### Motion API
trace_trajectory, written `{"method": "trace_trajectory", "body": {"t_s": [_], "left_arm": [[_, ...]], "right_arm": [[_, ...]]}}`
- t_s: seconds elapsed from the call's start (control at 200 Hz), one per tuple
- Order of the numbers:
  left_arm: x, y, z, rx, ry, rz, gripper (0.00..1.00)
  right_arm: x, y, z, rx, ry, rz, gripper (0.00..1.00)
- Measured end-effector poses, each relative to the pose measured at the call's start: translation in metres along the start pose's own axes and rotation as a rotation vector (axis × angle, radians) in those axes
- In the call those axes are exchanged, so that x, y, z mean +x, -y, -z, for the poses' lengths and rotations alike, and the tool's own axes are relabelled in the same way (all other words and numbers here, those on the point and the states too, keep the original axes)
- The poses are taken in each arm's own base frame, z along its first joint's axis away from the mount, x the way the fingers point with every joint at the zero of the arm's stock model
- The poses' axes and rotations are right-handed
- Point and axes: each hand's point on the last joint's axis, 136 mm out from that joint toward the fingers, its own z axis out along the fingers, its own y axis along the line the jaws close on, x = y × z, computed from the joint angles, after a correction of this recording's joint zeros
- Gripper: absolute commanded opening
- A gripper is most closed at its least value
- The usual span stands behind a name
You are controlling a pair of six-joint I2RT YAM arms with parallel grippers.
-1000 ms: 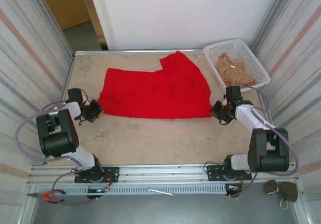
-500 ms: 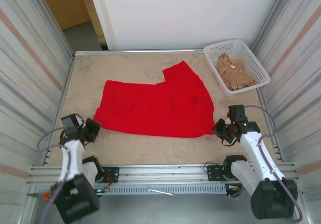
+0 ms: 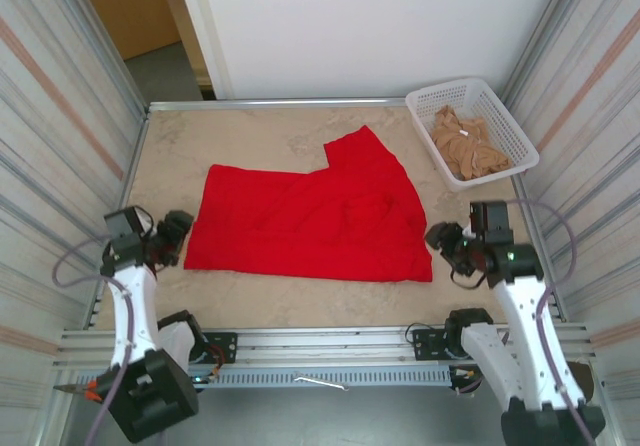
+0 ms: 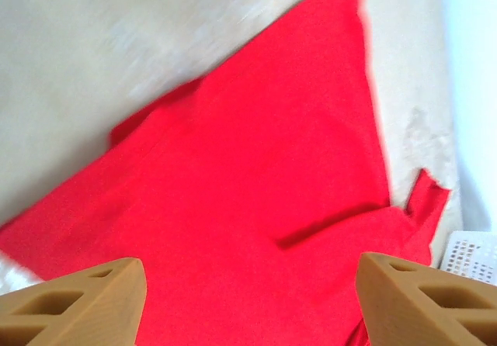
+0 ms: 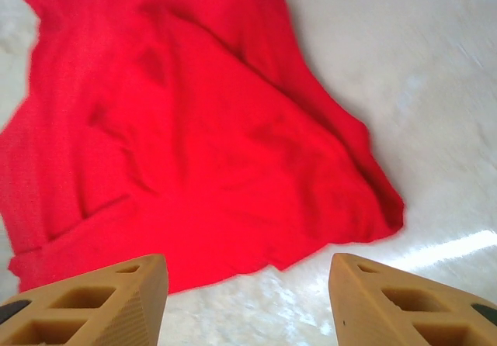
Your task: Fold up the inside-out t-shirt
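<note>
Bright red cotton t-shirt lay folded in half lengthwise; left gripper & right gripper gaped wide, empty. Next, prob. pinching near corners.

A pale, marbled worktop is seen, with the inside-out t-shirt lying folded across its middle, one part stretched toward the far right. A white basket is set at the far right corner, apart from the shirt.

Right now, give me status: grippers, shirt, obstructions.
Left gripper open, left of the shirt. Right gripper open, off its right corner. Shirt folded in half, lightly wrinkled. Basket of tan cloth sits apart, far right.
</note>
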Motion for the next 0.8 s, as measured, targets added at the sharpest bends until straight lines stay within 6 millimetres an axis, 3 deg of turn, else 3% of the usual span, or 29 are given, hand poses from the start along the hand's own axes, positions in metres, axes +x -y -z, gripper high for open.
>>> {"method": "trace_trajectory", "body": {"t_s": [0.095,0.18,0.376,0.541,0.802], "left_arm": [[-0.024,0.038,-0.009,0.026,-0.022,-0.116,0.73],[-0.036,0.068,-0.037,0.026,-0.088,-0.226,0.74],[-0.049,0.106,-0.101,-0.004,-0.196,-0.416,0.76],[-0.066,0.119,-0.142,-0.043,-0.226,-0.519,0.76],[-0.074,0.111,-0.188,-0.121,-0.273,-0.62,0.76]], "right_arm": [[-0.032,-0.039,-0.003,-0.015,0.001,0.078,0.57],[-0.061,-0.074,-0.015,-0.027,0.001,0.144,0.58],[-0.124,-0.153,-0.064,-0.054,0.002,0.283,0.6],[-0.156,-0.198,-0.126,-0.056,-0.021,0.378,0.62],[-0.18,-0.23,-0.215,-0.033,-0.058,0.502,0.64]]}}
